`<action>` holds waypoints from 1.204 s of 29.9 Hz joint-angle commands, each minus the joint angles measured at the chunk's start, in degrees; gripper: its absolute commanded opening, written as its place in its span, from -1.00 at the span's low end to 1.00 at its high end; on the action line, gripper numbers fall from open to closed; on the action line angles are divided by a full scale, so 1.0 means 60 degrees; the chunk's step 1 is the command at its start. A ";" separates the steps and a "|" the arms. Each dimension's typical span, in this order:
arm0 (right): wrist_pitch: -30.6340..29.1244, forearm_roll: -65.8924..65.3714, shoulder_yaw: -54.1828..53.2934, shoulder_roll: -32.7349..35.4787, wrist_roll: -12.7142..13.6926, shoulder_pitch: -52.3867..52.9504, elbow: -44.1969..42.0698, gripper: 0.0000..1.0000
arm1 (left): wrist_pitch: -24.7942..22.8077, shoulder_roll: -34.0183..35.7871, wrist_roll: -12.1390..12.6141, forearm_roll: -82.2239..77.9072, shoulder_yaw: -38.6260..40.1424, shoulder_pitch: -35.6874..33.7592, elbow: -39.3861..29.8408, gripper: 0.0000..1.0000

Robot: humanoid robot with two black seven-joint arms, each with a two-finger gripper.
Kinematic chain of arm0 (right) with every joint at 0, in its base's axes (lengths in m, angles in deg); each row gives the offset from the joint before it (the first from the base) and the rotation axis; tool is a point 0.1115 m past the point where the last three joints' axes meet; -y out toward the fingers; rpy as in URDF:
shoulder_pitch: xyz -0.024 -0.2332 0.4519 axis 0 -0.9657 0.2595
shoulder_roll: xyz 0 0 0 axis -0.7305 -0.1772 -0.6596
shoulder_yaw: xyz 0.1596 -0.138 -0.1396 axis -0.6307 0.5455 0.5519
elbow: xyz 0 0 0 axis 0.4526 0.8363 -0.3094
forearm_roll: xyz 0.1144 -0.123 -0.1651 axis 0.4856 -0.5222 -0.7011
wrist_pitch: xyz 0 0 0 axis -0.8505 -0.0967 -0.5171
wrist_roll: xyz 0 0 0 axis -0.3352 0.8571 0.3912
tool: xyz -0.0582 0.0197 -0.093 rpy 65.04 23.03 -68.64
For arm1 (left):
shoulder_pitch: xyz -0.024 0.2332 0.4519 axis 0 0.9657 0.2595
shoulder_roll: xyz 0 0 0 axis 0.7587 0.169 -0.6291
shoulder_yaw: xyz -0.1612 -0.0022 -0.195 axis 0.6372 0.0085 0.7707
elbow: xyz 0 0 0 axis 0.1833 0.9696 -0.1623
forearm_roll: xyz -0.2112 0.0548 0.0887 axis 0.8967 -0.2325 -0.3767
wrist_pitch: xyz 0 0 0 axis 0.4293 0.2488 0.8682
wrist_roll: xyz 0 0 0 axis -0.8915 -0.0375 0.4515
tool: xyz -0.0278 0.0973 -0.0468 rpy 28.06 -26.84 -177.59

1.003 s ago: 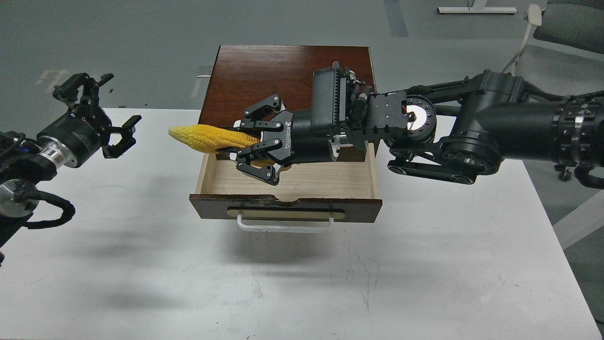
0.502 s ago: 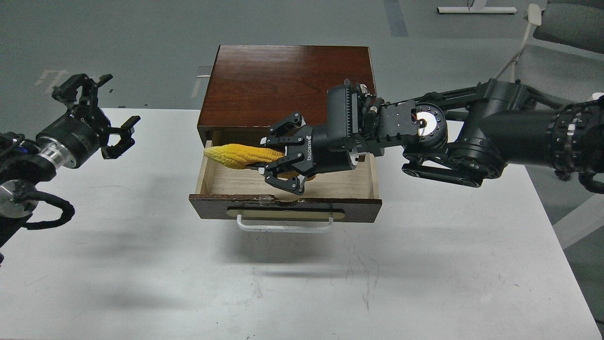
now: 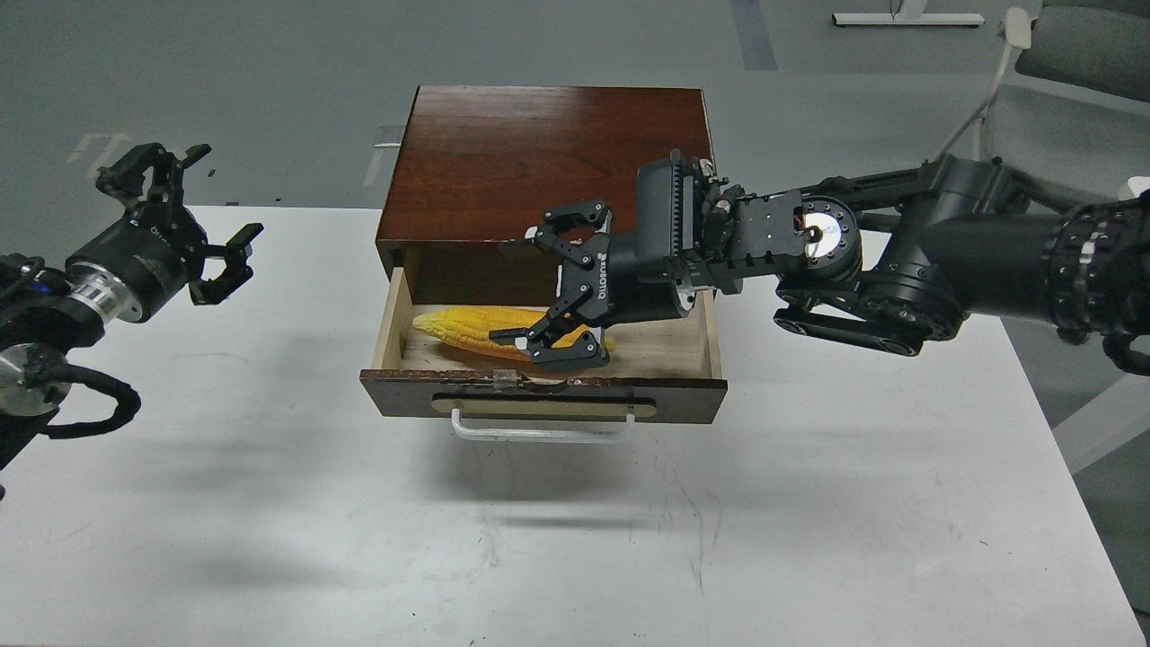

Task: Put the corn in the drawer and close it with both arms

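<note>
Look at the drawer (image 3: 543, 394): it stands pulled out from the brown cabinet (image 3: 548, 153), and the corn (image 3: 472, 327) lies on its pale wood floor, tip pointing left, toward the left half. Your right gripper (image 3: 539, 292) hangs over the drawer with its fingers spread wide, one above the cob and one across it; it grips nothing. Whether the lower finger touches the corn you cannot tell. Your left gripper (image 3: 193, 220) hovers well to the left over the white table (image 3: 269, 503), fingers apart and empty. The white handle (image 3: 542, 431) is untouched.
</note>
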 commanded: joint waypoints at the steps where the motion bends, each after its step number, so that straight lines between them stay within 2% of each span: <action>1: 0.0000 0.0173 -0.0238 0.0016 0.0001 -0.0052 -0.0036 0.95 | 0.0003 -0.0044 -0.0014 0.0000 -0.0005 0.0011 0.0021 0.96; 5: 0.0000 0.0860 -0.1130 0.0045 0.0001 -0.0022 0.0008 0.95 | 0.0003 -0.0044 -0.0014 0.0000 -0.0005 0.0011 0.0036 0.96; 6: 0.0000 0.1602 -0.1524 0.0103 0.0001 -0.0008 -0.0007 0.95 | 0.0003 -0.0044 -0.0014 0.0000 -0.0005 0.0011 0.0036 0.96; 9: -0.0855 0.3758 -0.2097 0.0323 0.0001 0.0168 0.0008 0.94 | 0.0018 -0.0044 -0.0014 -0.0015 -0.0005 0.0026 0.0036 0.96; 11: -0.1865 0.5617 -0.2566 0.0688 0.0001 0.0387 -0.0021 0.94 | 0.0018 -0.0044 -0.0014 0.0000 -0.0005 0.0026 0.0036 0.96; 13: -0.3515 0.8058 -0.3194 0.1476 0.0010 0.0490 -0.0181 0.94 | 0.0033 -0.0001 0.0058 -0.0073 -0.0135 0.0012 0.0080 0.96; 15: -0.4617 0.9207 -0.3460 0.2005 0.0141 0.0432 -0.0357 0.94 | 0.0033 0.0000 0.0073 -0.0102 -0.0151 0.0011 0.0080 0.96; 16: -0.5754 1.0256 -0.3621 0.2574 0.0258 0.0330 -0.0692 0.94 | 0.0033 0.0014 0.0088 -0.0117 -0.0166 0.0011 0.0094 0.96; 17: -0.6258 1.0688 -0.3651 0.2855 0.0273 0.0228 -0.0927 0.93 | 0.0033 0.0014 0.0074 -0.0117 -0.0166 0.0011 0.0095 0.96; 19: -0.7881 1.2194 -0.3826 0.3543 0.0332 -0.0545 -0.1819 0.93 | 0.0018 0.0029 0.0073 -0.0132 -0.0166 0.0011 0.0095 0.96; 22: -0.8824 1.3339 -0.4178 0.3940 0.0463 -0.1206 -0.2320 0.93 | 0.0032 0.0029 0.0044 -0.0219 -0.0180 -0.0003 0.0095 0.96; 23: -0.9333 1.4170 -0.4440 0.4319 0.0696 -0.1687 -0.2640 0.93 | 0.0047 0.0029 0.0015 -0.0568 -0.0166 -0.0047 0.0095 0.96; 25: -0.9333 1.5434 -0.4924 0.4732 0.1136 -0.2437 -0.2863 0.93 | 0.0164 0.0014 -0.0029 -0.1535 -0.0093 -0.0091 0.0095 0.96; 27: -0.9333 1.6808 -0.5655 0.5039 0.1590 -0.3503 -0.2878 0.93 | 0.0922 -0.0030 -0.0509 -0.2981 -0.0092 -0.0135 0.0095 0.96; 28: -0.9333 1.6815 -0.5658 0.5040 0.1592 -0.3509 -0.2878 0.93 | 0.0926 -0.0030 -0.0512 -0.2988 -0.0093 -0.0135 0.0095 0.96; 30: -0.9333 1.7719 -0.6402 0.5361 0.1825 -0.4485 -0.2791 0.93 | 0.1466 0.0014 -0.1416 -0.4693 -0.0093 -0.0150 0.0007 0.96; 31: -0.9333 1.7781 -0.6536 0.5391 0.1826 -0.4722 -0.2790 0.92 | 0.1526 0.0058 -0.1740 -0.5181 -0.0078 -0.0150 -0.0022 0.96; 32: -0.9333 1.7854 -0.6755 0.5392 0.1826 -0.5116 -0.2790 0.92 | 0.1614 0.0261 -0.2512 -0.6056 -0.0034 -0.0164 -0.0066 0.96; 33: -0.9333 1.7855 -0.6931 0.5406 0.1826 -0.5468 -0.2790 0.92 | 0.1716 0.0640 -0.2689 -0.6848 -0.0005 -0.0164 -0.0183 0.95; 36: -0.9333 1.7855 -0.7093 0.5421 0.1812 -0.5851 -0.2790 0.92 | 0.2169 0.1170 -0.2689 -0.7426 0.0098 -0.0179 -0.0695 0.95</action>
